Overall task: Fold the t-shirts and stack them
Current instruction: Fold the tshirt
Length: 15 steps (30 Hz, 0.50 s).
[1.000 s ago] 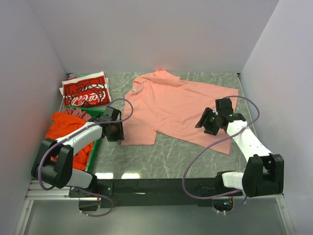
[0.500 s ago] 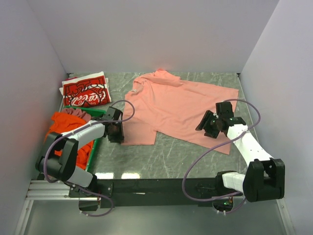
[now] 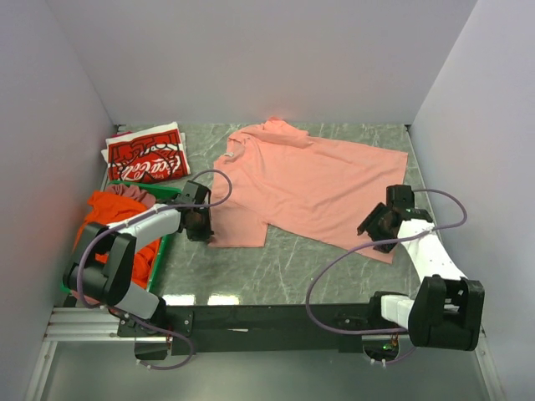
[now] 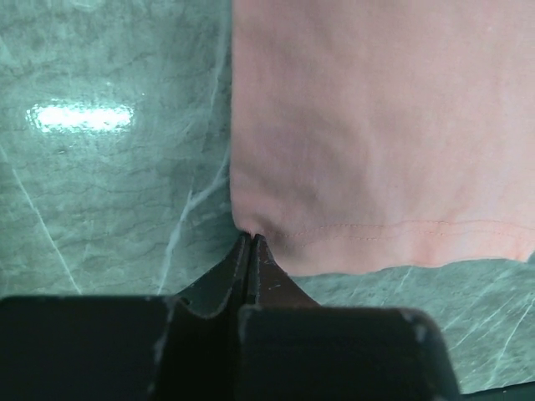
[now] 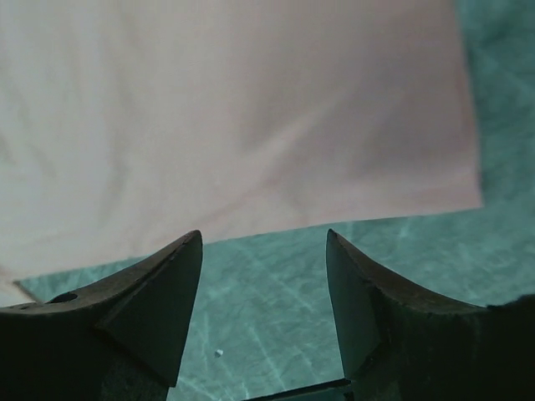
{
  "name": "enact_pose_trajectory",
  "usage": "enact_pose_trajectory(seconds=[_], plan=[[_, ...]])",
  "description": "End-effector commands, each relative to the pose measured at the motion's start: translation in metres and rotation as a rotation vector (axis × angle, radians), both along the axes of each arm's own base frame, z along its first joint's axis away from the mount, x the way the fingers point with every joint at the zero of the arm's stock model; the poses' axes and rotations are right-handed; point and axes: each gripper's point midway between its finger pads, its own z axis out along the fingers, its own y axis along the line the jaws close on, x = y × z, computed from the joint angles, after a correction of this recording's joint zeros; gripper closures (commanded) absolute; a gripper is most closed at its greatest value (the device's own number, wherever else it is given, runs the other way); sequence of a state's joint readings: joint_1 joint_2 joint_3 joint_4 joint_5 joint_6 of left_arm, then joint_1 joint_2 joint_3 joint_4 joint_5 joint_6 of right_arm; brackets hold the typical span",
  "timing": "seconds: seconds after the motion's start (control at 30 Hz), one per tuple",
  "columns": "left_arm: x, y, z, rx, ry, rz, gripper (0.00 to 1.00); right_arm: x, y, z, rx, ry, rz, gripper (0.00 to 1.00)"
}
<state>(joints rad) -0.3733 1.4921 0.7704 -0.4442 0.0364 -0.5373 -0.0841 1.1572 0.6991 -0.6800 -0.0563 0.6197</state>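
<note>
Your left fingers (image 4: 224, 288) clamped shut on the pink tee (image 3: 309, 180), right fingers (image 5: 159, 292) gaped empty; three more lay nearby: red tee (image 3: 146, 159), orange tee (image 3: 109, 213), mauve tee (image 3: 134, 194)

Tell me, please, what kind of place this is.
Probably a robot lab cell, not a home: plain pale walls box in a marbled table, with the left arm and right arm bolted at its edge.

White arms (image 3: 150, 224), black joints (image 3: 445, 305), purple cables (image 3: 308, 301).

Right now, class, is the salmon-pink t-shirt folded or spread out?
Spread out. The salmon-pink t-shirt lies flat across the table, with collar, sleeve and bottom hem all showing and only the far edge bunched and folded over.
</note>
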Motion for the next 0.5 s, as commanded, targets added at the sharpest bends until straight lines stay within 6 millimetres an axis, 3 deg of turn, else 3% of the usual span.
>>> enact_pose_trajectory(seconds=[0.0,0.17,0.27,0.47], plan=[[-0.001,-0.007,-0.003,-0.019,0.011,-0.042,0.99,-0.014,-0.032,-0.004,-0.111,0.081,-0.119,0.32],[0.001,-0.018,0.004,-0.077,-0.01,-0.065,0.99,-0.033,-0.059,-0.011,-0.178,0.186,-0.226,0.31],[0.005,-0.017,0.011,-0.077,-0.039,-0.063,0.99,-0.039,-0.065,-0.01,-0.179,0.207,-0.277,0.32],[0.005,-0.022,0.016,-0.101,-0.049,-0.076,0.99,-0.051,-0.079,-0.012,-0.207,0.279,-0.344,0.44]])
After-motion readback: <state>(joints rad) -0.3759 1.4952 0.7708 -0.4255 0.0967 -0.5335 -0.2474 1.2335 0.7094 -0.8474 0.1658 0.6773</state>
